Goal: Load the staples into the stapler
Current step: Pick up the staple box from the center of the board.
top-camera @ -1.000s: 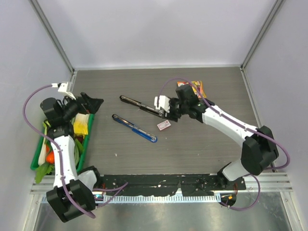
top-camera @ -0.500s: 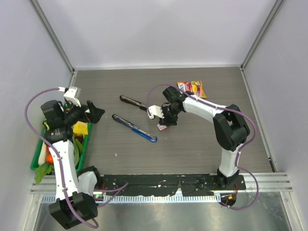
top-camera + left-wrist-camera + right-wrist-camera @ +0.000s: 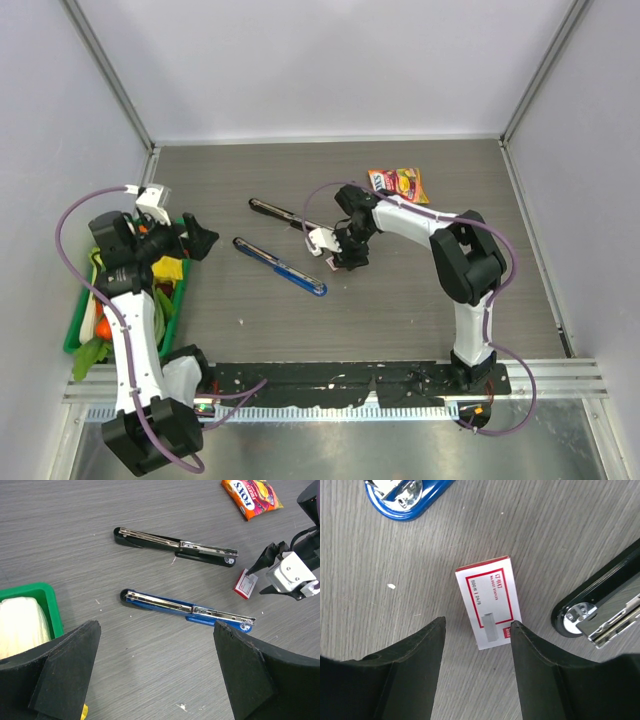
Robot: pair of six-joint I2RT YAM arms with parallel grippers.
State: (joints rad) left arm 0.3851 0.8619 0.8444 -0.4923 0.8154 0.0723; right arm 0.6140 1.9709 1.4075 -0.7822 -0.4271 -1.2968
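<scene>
The right gripper (image 3: 477, 630), jaws parted and holding nothing, hangs over the staple box (image 3: 488, 601) at frame centre; the black stapler (image 3: 605, 605) lies right. The left gripper (image 3: 155, 672) gapes wide.

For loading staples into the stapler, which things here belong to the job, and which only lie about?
Belong to the job:
black stapler, opened flat
white-and-red staple box
right end effector, open above the box

Only lying about:
blue stapler
orange snack bag
green bin
</scene>
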